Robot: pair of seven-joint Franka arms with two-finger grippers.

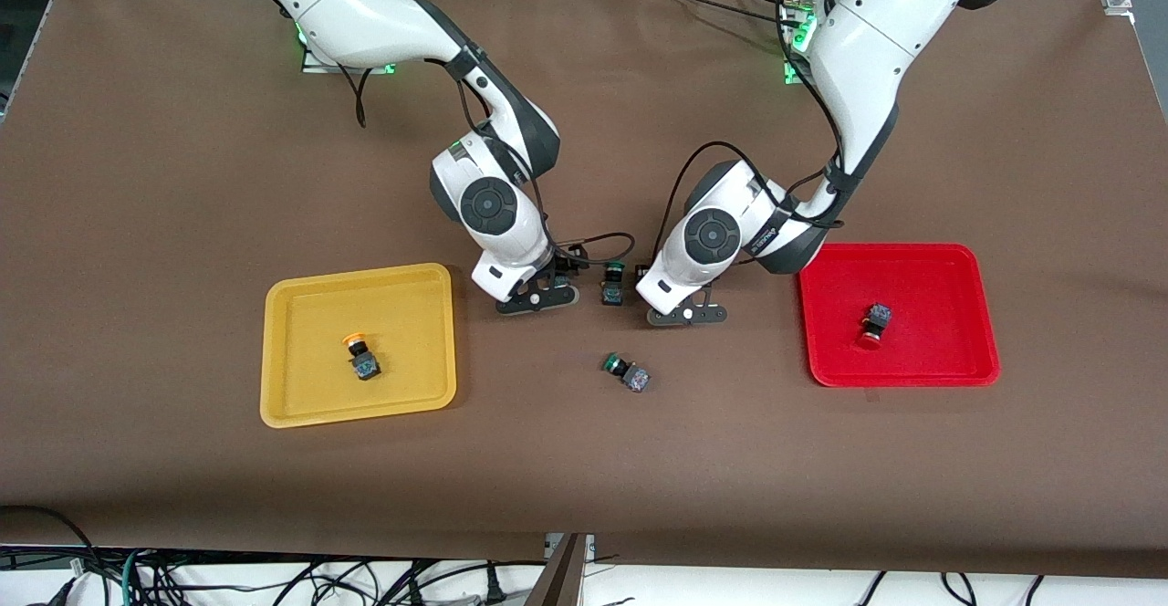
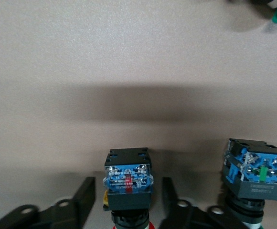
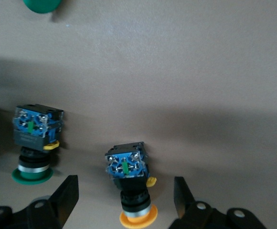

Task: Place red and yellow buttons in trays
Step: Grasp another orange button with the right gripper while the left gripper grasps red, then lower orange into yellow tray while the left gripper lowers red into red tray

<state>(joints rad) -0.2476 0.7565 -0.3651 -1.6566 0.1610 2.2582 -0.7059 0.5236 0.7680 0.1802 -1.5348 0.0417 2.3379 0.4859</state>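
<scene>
Wrist views show both pincers spread mid-worktop — left pincer around a red button, right pincer around a yellow button.

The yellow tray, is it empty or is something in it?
Not empty: the yellow tray holds one orange-capped button, lying tipped near its middle.

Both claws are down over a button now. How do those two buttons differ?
The left claw straddles the red button, cap nearly cut off in the left wrist view, red mark on its blue end. The right claw straddles the yellow button, cap in full view, green mark there. Both have dark bodies and sit ungripped between open jaws.
</scene>
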